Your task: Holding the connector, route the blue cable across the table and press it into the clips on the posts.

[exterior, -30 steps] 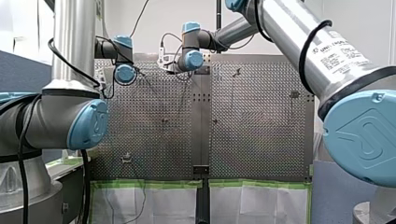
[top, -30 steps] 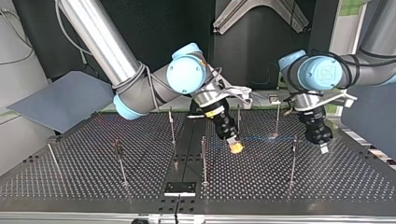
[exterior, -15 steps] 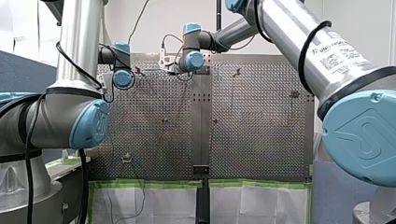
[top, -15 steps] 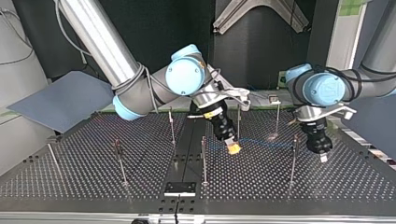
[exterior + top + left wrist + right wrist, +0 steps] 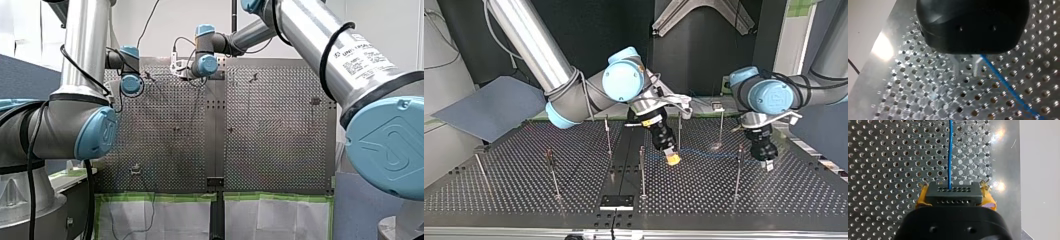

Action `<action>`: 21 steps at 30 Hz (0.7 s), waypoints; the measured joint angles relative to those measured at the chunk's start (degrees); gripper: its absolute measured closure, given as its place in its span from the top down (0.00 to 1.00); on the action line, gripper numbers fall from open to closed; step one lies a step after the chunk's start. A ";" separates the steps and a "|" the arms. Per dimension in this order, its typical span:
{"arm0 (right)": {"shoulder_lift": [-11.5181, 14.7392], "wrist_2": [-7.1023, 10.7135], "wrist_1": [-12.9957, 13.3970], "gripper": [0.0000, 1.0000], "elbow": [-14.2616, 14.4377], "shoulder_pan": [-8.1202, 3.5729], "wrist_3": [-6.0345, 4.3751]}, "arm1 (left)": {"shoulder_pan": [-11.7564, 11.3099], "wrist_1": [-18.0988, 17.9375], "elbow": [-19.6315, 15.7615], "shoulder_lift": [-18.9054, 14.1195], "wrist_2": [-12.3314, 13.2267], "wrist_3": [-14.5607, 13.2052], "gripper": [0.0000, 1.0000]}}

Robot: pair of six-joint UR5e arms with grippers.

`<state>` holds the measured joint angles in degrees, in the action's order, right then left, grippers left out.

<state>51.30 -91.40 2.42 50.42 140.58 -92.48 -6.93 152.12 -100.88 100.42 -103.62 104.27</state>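
Observation:
The black connector [image 5: 953, 193] sits clamped between the yellow pads [image 5: 920, 200] of my right gripper [image 5: 954, 198], which is shut on it. The blue cable [image 5: 949, 152] leaves the connector and runs straight ahead over the perforated table [image 5: 885, 157]. In the top view my right gripper [image 5: 671, 158] hangs low near the table's middle, and the blue cable [image 5: 704, 154] stretches toward a post [image 5: 738, 167]. My left gripper [image 5: 767, 163] hovers just past that post. In the left wrist view its metal fingers [image 5: 976, 67] stand slightly apart with nothing between them; my left gripper [image 5: 967, 68] has the blue cable [image 5: 1008, 86] beside one finger.
Several thin posts rise from the table, among them one post [image 5: 642, 170] close to my right gripper and another post [image 5: 553, 172] at the top view's left. A grey panel [image 5: 489, 107] leans at that side. A black block [image 5: 616, 202] sits at the near edge.
In the top view my left arm's wrist swung and its gripper came lower, close beside the post. My right gripper with the connector shifted slightly toward the view's left.

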 joint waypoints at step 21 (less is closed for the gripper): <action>0.08 -7.11 -2.42 0.00 -1.58 1.55 3.67 | 0.53 8.39 -3.07 -4.66 1.49 4.70 1.00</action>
<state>51.38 -98.50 0.00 48.84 142.13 -88.81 -6.40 160.51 -103.95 95.76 -102.13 108.97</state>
